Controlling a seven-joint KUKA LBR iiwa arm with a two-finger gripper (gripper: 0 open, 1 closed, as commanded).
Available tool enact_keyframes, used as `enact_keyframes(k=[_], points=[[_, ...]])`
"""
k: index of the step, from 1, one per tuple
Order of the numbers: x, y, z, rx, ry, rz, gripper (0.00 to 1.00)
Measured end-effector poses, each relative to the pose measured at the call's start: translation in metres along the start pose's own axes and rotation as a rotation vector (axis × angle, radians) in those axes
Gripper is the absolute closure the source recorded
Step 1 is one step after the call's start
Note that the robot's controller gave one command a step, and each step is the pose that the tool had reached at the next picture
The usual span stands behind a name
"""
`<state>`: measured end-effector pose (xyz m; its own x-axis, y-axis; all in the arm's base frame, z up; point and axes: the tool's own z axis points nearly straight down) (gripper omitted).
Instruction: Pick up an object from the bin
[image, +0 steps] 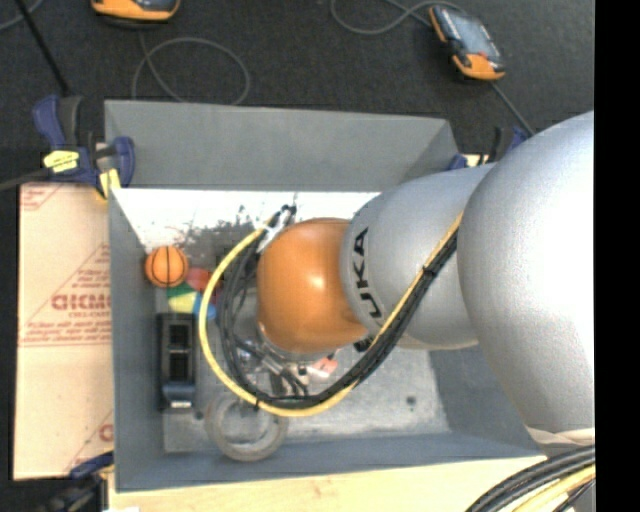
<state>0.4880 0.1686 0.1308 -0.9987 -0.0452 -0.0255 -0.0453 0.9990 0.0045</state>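
– Grey metal bin (130, 330), fig. 1, top-down view: what sits at centre?
– Arm w/ orange wrist cover (305, 285), entering from frame right. Yellow and black cables (208, 330) loop round the cover's left side and under it. Just below the cover its gripper (283, 378) hangs low over the bin floor, centre-bottom of frame.
– Pincer apart or together?
– Not readable; cover and cables hide most of it.
– Nearest items?
– Small red-and-white piece (322, 368) just right of gripper, partly under the cables; contact unclear. Pale translucent ring (240, 430) lies flat just below-left of gripper, near the bin's bottom wall.
– Rest, left side?
– Black rectangular block (175, 360) along left wall, approx. mid-height. Mini orange basketball (165, 266) above it, upper left of floor. Yellow, green and red bits (188, 297) btw. ball and block, too small to identify
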Motion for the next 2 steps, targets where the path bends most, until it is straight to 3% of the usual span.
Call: enact_keyframes(k=[2], points=[[0.000, -0.001, -0.015, 0.004, 0.016, 0.001, 1.00]])
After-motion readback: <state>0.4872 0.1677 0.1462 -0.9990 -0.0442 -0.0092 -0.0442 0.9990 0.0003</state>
